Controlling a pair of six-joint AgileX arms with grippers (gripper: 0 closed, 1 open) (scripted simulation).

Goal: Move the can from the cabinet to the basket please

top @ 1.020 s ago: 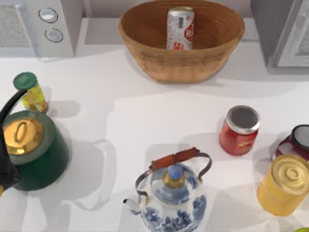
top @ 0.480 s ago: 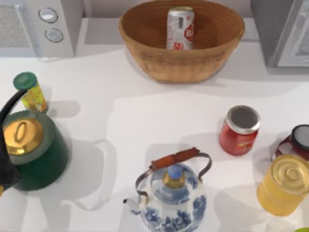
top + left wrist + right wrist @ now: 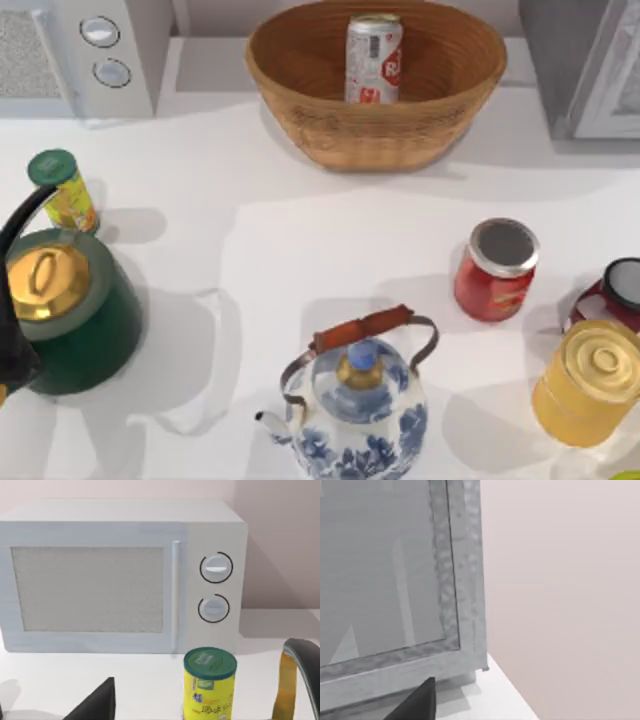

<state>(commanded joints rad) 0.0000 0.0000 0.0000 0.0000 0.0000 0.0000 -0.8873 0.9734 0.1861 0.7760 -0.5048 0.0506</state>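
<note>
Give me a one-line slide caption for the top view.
Drink can standing upright inside the wicker basket, with kettles, jars and a microwave spread around the white table.

Smooth white desk (image 3: 300, 240) with soft grey shadows, and a plain pale pink wall (image 3: 560, 580) right behind it.

can (image 3: 373, 58): smooth aluminium, light sheen, dull metal top; basket (image 3: 380, 130): woven wicker, ribbed and rough, matt; cabinet (image 3: 395, 580): plain matt grey, door frame pale and slightly mottled; microwave (image 3: 120, 575): matt white casing, fine-textured door panel; red jar (image 3: 495, 270): glossy body, brushed silver metal lid; yellow container (image 3: 209, 685): printed label, green plastic-looking cap; teapot (image 3: 355, 405): glazed porcelain look, wood-like handle grip; green kettle (image 3: 75, 320): glossy enamel look, brass-like lid; table (image 3: 280, 240): smooth matt white.
</note>
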